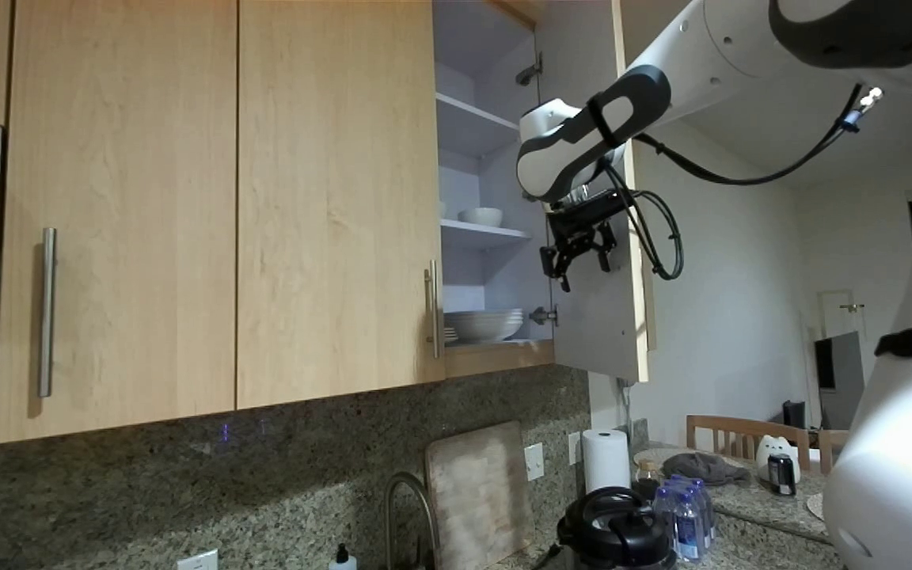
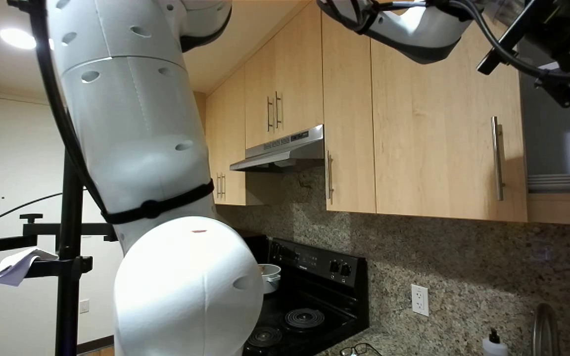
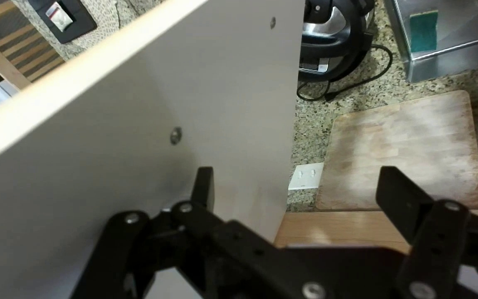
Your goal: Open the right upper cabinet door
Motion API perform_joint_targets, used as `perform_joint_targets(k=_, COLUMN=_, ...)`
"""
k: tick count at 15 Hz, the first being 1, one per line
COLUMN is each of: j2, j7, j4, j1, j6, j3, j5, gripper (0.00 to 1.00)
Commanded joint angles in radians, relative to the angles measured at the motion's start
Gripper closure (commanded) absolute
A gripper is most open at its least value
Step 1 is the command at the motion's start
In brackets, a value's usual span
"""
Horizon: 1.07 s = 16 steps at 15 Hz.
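The right upper cabinet door [image 1: 594, 336] stands swung wide open in an exterior view, its pale inner face turned toward the shelves. In the wrist view its inner face [image 3: 239, 79] fills the left, with its light wood edge running diagonally. Its bar handle is hidden. My gripper [image 1: 583, 273] is open and empty, pointing down beside the door's inner face, in front of the shelves. In the wrist view the gripper [image 3: 296, 172] has its fingers wide apart; the left finger is close to the door, and contact cannot be told.
White shelves [image 1: 484, 229] hold a bowl [image 1: 481, 216] and stacked dishes [image 1: 484, 324]. The wide closed door [image 1: 337, 198] with its bar handle [image 1: 435, 309] stands beside the opening. Below are a cutting board [image 1: 478, 495], black cooker [image 1: 614, 526], faucet [image 1: 412, 483] and bottles [image 1: 685, 514].
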Motion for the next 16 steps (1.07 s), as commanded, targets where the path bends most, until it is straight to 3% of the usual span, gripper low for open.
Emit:
perform_joint_targets(k=1, j2=0.019, j7=0.078, j4=0.028, j1=-0.030, j6=-0.044, j3=0.027, j5=0.010, gripper=0.00)
perform_joint_targets(k=10, j2=0.025, j7=0.204, j4=0.041, j1=-0.050, j6=-0.087, j3=0.048, j5=-0.030, gripper=0.00)
perform_joint_targets(k=16, j2=0.023, j7=0.195, j4=0.036, j1=-0.046, j6=-0.065, j3=0.049, j5=-0.081, gripper=0.00)
